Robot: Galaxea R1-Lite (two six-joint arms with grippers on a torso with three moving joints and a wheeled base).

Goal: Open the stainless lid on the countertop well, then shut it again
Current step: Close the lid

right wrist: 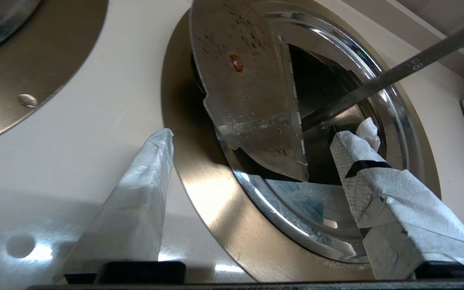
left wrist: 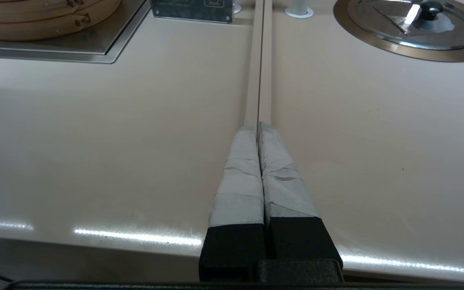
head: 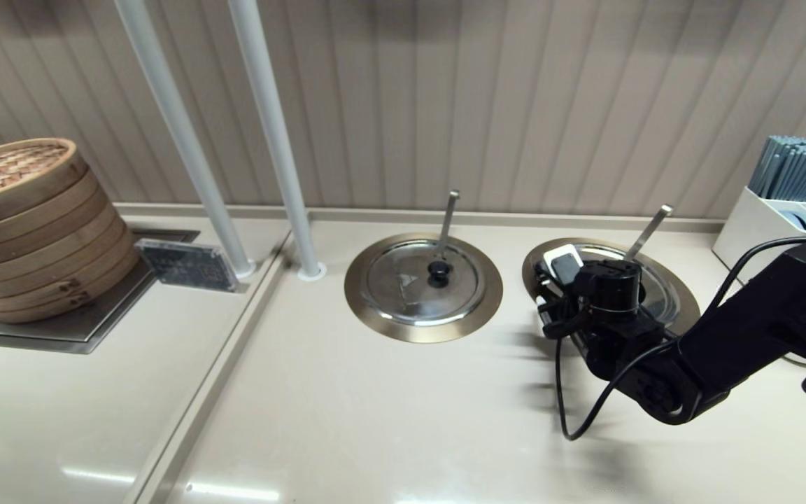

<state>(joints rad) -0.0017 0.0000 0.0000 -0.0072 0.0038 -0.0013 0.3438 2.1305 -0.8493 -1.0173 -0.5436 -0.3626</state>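
The stainless lid (right wrist: 312,209) sits in the countertop well, whose brass-toned rim (right wrist: 216,209) rings it. One section of the lid (right wrist: 248,80) stands tilted up, showing its spotted underside and the dark inside of the well. The slanted utensil handle (right wrist: 397,72) pokes out through the gap. My right gripper (right wrist: 256,131) hovers open at the well's left edge (head: 560,287). One finger (right wrist: 143,193) is over the counter and the other finger (right wrist: 377,181) over the lid, and neither holds anything. The knob is hidden. My left gripper (left wrist: 258,127) is shut and empty, low over the counter.
The twin lid (head: 420,280) with an upright handle lies shut in its well to the left. Two white poles (head: 277,140) rise to the left of it. Bamboo steamers (head: 25,224) stand far left on a steel tray. A white holder with chopsticks (head: 795,196) sits far right.
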